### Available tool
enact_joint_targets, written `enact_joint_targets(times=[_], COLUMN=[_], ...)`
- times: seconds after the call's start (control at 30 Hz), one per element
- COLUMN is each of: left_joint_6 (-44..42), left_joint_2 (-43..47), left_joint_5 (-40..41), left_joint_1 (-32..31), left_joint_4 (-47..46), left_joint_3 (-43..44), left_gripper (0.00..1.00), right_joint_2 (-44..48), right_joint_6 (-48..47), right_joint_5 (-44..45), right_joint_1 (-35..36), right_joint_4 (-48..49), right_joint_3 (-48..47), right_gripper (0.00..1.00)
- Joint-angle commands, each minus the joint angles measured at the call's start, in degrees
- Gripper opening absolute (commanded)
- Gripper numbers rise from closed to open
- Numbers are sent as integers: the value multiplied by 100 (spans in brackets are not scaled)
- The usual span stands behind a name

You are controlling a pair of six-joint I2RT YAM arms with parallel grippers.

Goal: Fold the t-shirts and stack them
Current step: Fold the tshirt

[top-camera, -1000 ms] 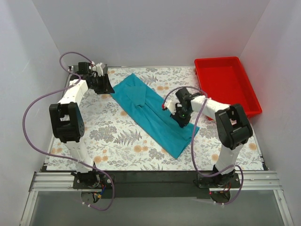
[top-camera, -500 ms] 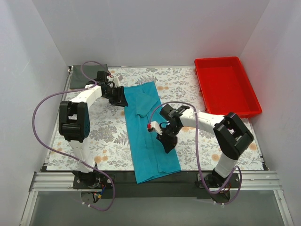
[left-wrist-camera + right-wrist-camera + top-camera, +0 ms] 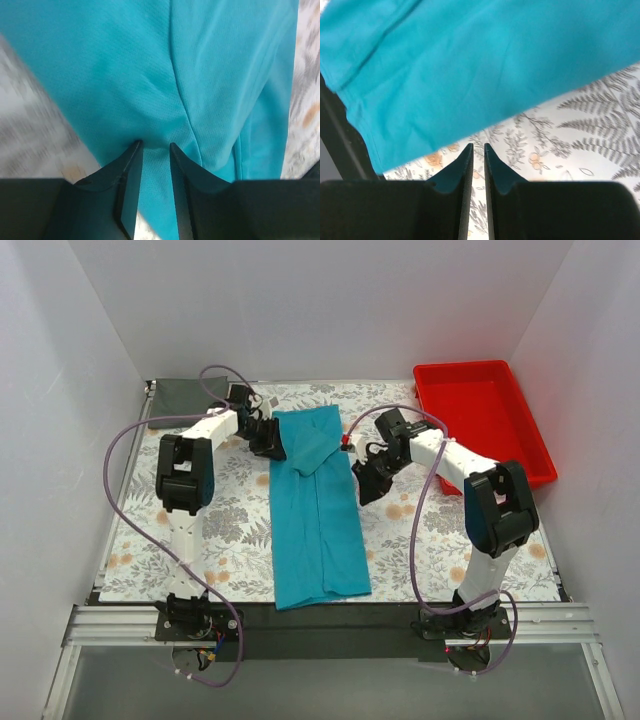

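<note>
The teal t-shirt (image 3: 315, 530) lies as a long narrow strip from the back of the table to its front edge, with a folded flap near its far end. My left gripper (image 3: 272, 443) sits at the shirt's far left edge. In the left wrist view my left gripper (image 3: 153, 145) is part open over the teal cloth (image 3: 150, 65). My right gripper (image 3: 364, 488) is just right of the shirt. In the right wrist view my right gripper (image 3: 478, 146) is shut and empty over the floral cloth, beside the teal edge (image 3: 470, 65). The dark grey t-shirt (image 3: 185, 395) lies flat at the back left corner.
A red plastic tray (image 3: 463, 367) stands at the back right with nothing in it. The floral table cloth (image 3: 230, 520) covers the table. White walls close in the left, back and right sides. Purple cables loop from both arms.
The teal shirt swung from a diagonal to a straight strip running front to back. My left gripper moved right along the back with it. My right gripper came off the shirt and moved to its right.
</note>
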State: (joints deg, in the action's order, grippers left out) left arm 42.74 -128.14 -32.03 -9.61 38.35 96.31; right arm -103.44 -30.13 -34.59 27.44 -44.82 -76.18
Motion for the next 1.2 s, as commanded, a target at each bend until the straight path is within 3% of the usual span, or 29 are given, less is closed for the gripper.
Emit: enact_joint_targets(times=[0.0, 0.17, 0.23, 0.43, 0.67, 0.9, 1.17], left_joint_6=[-249, 5, 129, 489, 191, 542, 586], left_joint_2=[-772, -1915, -1856, -565, 657, 1396, 1265], left_joint_5=[671, 156, 40, -664, -682, -796, -638], left_joint_1=[-33, 82, 73, 99, 108, 99, 99], left_joint_4=[190, 462, 333, -143, -108, -723, -961], left_joint_3=[1053, 3108, 3245, 2543, 1252, -919, -1492], left_gripper=[27, 26, 29, 46, 48, 36, 29], right_joint_2=[-167, -729, -1160, -1671, -1855, -2364, -2690], right_joint_6=[95, 296, 419, 684, 1105, 1413, 1501], right_joint_5=[-4, 550, 611, 516, 286, 655, 1498], right_joint_1=[-177, -440, -538, -635, -389, -55, 51], right_joint_4=[-89, 288, 324, 281, 474, 597, 623], right_joint_3=[-344, -949, -1520, -2550, -2744, -2981, -2955], right_gripper=[20, 19, 19, 19, 20, 12, 2])
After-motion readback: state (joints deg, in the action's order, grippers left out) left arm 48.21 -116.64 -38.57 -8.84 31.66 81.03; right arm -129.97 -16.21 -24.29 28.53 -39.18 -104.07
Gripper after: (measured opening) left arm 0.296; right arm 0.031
